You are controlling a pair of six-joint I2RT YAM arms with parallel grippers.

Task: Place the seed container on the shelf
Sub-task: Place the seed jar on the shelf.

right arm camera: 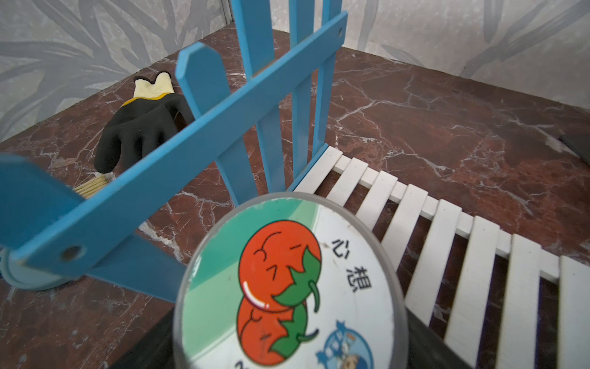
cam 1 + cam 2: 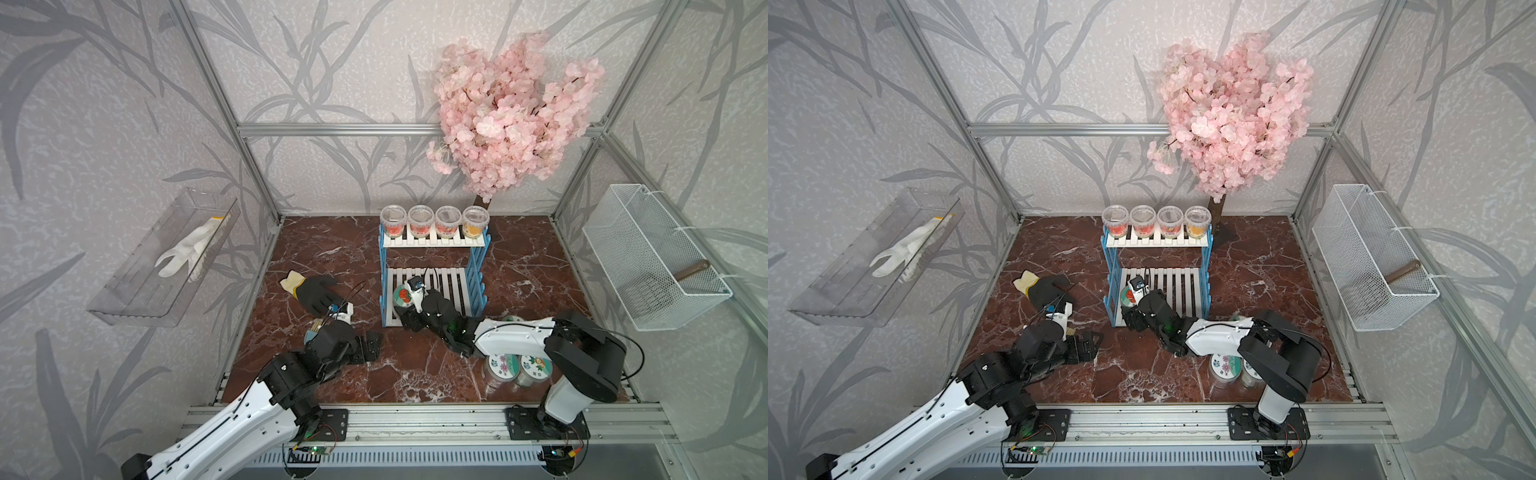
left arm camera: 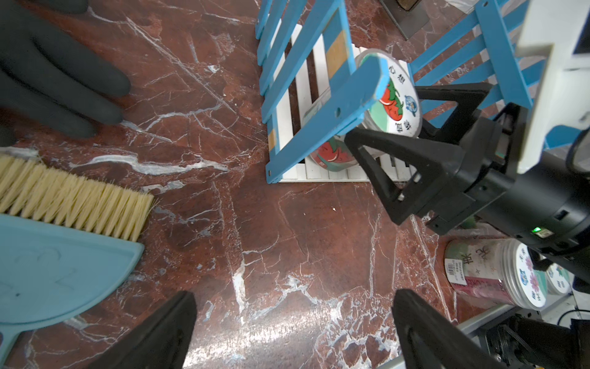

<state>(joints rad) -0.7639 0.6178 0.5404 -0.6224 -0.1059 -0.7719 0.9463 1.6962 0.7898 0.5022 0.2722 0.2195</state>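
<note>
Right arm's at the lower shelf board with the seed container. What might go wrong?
The seed container is at the lower board's front corner, close beside the side frame of the shelf: the right gripper may knock it. The right arm hangs over other jars; pulling back might topple them.

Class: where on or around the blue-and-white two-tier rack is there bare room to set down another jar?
Free: the lower white slatted board between the round tomato-lidded jar and the opposite blue ladder frame; the red marble floor in front of the rack. Crowded: the upper board, filled by four clear tubs; the right gripper straddles that jar.
</note>
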